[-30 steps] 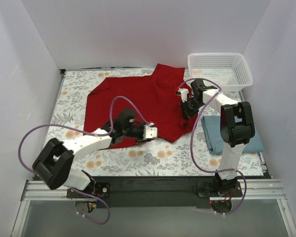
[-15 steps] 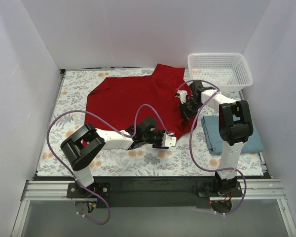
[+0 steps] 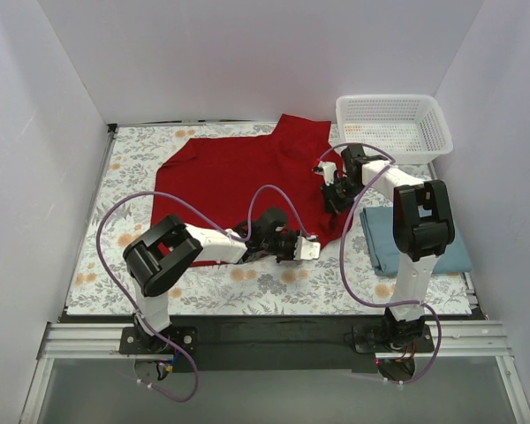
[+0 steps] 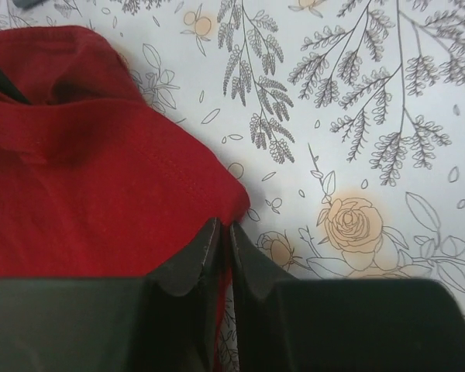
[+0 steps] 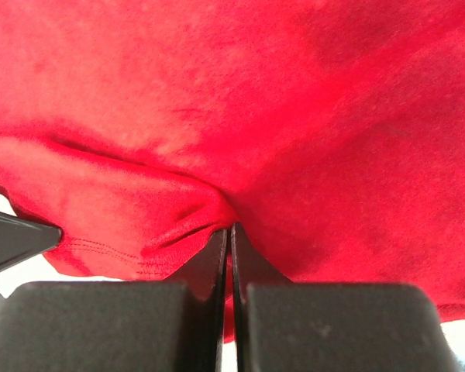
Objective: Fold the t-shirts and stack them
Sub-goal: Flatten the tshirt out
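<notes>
The bright red t-shirt [image 3: 238,172] lies spread on the floral table [image 3: 128,177]. At its near right corner my left gripper [image 3: 307,250] is shut on the hem. The left wrist view shows red cloth [image 4: 85,194] pinched between the fingers of the left gripper [image 4: 223,225]. My right gripper [image 3: 334,194] is shut on the shirt's right edge. The right wrist view shows a bunched fold of red cloth [image 5: 256,93] caught at the tips of the right gripper [image 5: 230,227]. A folded blue-grey t-shirt [image 3: 380,243] lies at the right, partly under the right arm.
A white lattice basket [image 3: 389,99] stands at the far right corner. White walls close in the table on three sides. Purple cables loop from both arms. Bare floral table [image 4: 356,116] shows to the right of the left gripper.
My left arm swept right along the shirt's near hem to its right corner, and its jaws closed on the cloth. The right gripper stayed shut on the shirt's right edge.
</notes>
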You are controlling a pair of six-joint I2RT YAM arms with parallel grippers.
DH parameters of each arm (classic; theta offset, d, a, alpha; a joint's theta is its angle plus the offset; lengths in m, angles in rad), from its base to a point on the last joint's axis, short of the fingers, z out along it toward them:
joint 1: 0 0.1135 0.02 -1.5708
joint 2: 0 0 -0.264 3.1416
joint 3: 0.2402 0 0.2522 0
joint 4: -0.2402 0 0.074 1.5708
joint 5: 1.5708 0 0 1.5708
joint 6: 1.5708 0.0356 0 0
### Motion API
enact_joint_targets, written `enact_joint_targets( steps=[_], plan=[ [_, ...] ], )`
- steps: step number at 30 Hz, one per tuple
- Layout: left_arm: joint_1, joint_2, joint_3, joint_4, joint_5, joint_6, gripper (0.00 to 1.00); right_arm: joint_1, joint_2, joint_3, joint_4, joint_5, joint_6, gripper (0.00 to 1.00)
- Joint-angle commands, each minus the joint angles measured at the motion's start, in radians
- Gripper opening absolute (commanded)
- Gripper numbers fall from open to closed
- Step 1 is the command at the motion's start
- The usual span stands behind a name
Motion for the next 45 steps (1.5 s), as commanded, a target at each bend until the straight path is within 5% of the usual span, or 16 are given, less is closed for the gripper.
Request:
enact_joint_targets(
  steps=[1, 13, 16, 19, 20, 24, 28, 30, 33, 37, 45],
  plan=[
    [0.009, -0.104, 0.010, -0.048, 0.060, -0.016, 0.08, -0.004, -0.099, -0.021, -0.048, -0.058, -0.035, 0.01],
    [0.018, -0.279, -0.019, -0.414, 0.390, -0.031, 0.08, 0.024, -0.423, -0.275, -0.270, -0.032, -0.308, 0.01],
    [0.015, -0.291, -0.028, -0.490, 0.455, -0.030, 0.16, 0.033, -0.484, -0.344, -0.375, -0.029, -0.387, 0.15],
    [0.008, -0.340, -0.033, -0.558, 0.482, -0.039, 0.35, 0.033, -0.578, -0.419, -0.419, 0.018, -0.468, 0.43],
    [0.008, -0.374, -0.028, -0.576, 0.483, -0.073, 0.36, 0.033, -0.599, -0.427, -0.441, 0.038, -0.492, 0.56],
    [0.053, -0.469, 0.000, -0.752, 0.419, -0.155, 0.37, 0.033, -0.650, -0.369, -0.470, 0.035, -0.543, 0.72],
    [0.341, -0.506, 0.024, -0.829, 0.373, -0.261, 0.36, 0.034, -0.549, -0.266, -0.418, 0.009, -0.443, 0.71],
    [0.522, -0.486, 0.065, -0.878, 0.271, -0.265, 0.34, 0.041, -0.491, -0.203, -0.372, 0.027, -0.342, 0.61],
    [0.733, -0.402, 0.124, -0.908, 0.148, -0.266, 0.34, 0.059, -0.391, -0.119, -0.295, 0.063, -0.242, 0.50],
    [0.990, -0.217, 0.190, -0.955, 0.072, -0.233, 0.32, 0.070, -0.275, -0.042, -0.265, 0.095, -0.184, 0.47],
    [1.155, -0.153, 0.098, -0.903, -0.066, -0.193, 0.31, 0.154, -0.168, -0.152, -0.190, 0.228, -0.188, 0.44]
  ],
)
